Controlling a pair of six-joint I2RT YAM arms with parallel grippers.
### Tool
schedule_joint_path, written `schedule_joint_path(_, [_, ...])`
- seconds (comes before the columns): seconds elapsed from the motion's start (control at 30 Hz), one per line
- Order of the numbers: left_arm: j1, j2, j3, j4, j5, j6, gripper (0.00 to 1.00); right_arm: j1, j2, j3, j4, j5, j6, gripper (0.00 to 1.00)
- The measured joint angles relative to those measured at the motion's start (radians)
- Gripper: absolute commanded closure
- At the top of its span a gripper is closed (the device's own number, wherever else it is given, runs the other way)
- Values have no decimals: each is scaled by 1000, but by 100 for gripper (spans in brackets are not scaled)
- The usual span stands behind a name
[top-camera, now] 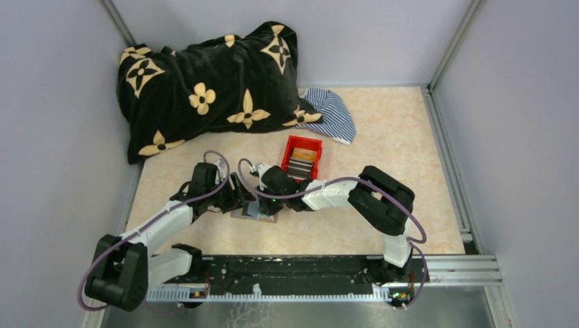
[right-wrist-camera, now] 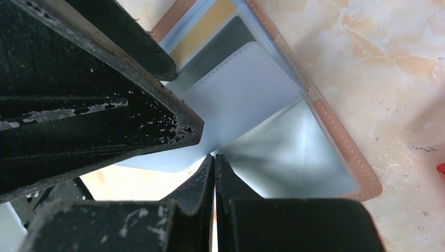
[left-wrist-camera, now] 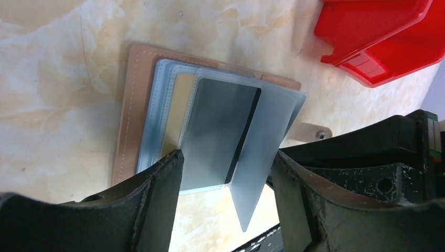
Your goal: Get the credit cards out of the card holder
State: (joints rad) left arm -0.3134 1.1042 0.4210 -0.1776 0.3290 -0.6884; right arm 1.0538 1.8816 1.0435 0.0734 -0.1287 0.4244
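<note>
The card holder [top-camera: 254,212] lies open on the table, brown border [left-wrist-camera: 131,105] round grey-blue pocket panels. A grey card [left-wrist-camera: 218,131] and an orange-tan card [left-wrist-camera: 178,105] sit in its panels. My left gripper [left-wrist-camera: 225,178] is open, its fingers on either side of the grey card's near edge. My right gripper [right-wrist-camera: 214,163] is shut on the edge of a grey-blue pocket panel [right-wrist-camera: 246,100] and holds it lifted; the raised panel also shows in the left wrist view [left-wrist-camera: 267,147]. Both grippers meet over the holder in the top view.
A red plastic bin [top-camera: 301,158] with several cards in it stands just behind the holder; it also shows in the left wrist view [left-wrist-camera: 383,37]. A black flowered cushion [top-camera: 205,89] and a striped cloth [top-camera: 331,113] lie at the back.
</note>
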Motion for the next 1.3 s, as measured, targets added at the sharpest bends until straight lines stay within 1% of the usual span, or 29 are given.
schedule_joint_path(0.13, [-4, 1, -7, 37, 3, -11, 32, -5, 0, -2, 2, -7, 15, 100])
schedule_joint_path(0.27, [-27, 10, -7, 45, 28, -23, 33, -9, -23, -34, 19, 23, 36, 100])
schedule_joint_path(0.4, [-36, 10, -6, 45, 36, -32, 33, -10, -114, -102, 7, 64, 51, 100])
schedule_joint_path(0.5, [-46, 11, -6, 46, 39, -36, 33, -11, -224, -135, -3, 102, 60, 100])
schedule_joint_path(0.63, [-63, 18, -6, 61, 45, -53, 34, -11, -346, -146, -2, 146, 71, 100])
schedule_joint_path(0.73, [-92, 22, 8, 67, 49, -71, 34, -11, -401, -149, -3, 176, 77, 100])
schedule_joint_path(0.93, [-183, 24, 48, 90, 44, -107, 34, -11, -422, -177, -14, 231, 86, 100])
schedule_joint_path(1.13, [-272, 65, 52, 126, 26, -154, 34, -12, -441, -203, -34, 278, 99, 100])
schedule_joint_path(1.2, [-282, 50, 52, 124, 3, -158, 32, -12, -451, -206, -39, 292, 103, 99])
schedule_joint_path(1.3, [-280, -21, 58, 90, -82, -156, 29, -13, -454, -206, -37, 296, 112, 97])
